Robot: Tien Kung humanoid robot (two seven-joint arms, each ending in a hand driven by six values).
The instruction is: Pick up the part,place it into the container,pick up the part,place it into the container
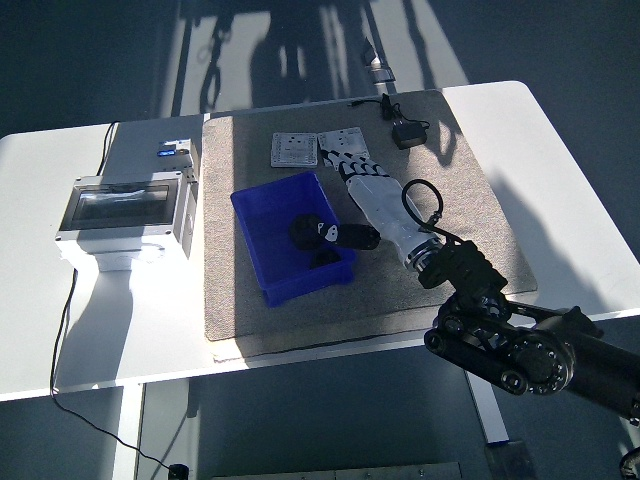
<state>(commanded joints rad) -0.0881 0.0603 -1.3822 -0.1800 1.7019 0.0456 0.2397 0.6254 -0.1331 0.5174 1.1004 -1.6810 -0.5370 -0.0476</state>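
Note:
The blue container sits on the grey mat, left of centre. Two black parts lie inside it: one near the middle and a smaller one by the front right wall. My right hand, white with black joints, hovers over the container's right rim. It is open and holds nothing, its fingers stretched toward the far side and its thumb just right of the parts. The left arm is out of sight.
Two light grey square plates lie on the mat behind the container. A black adapter with a cable sits at the mat's far right. A grey electrical box stands on the white table at left.

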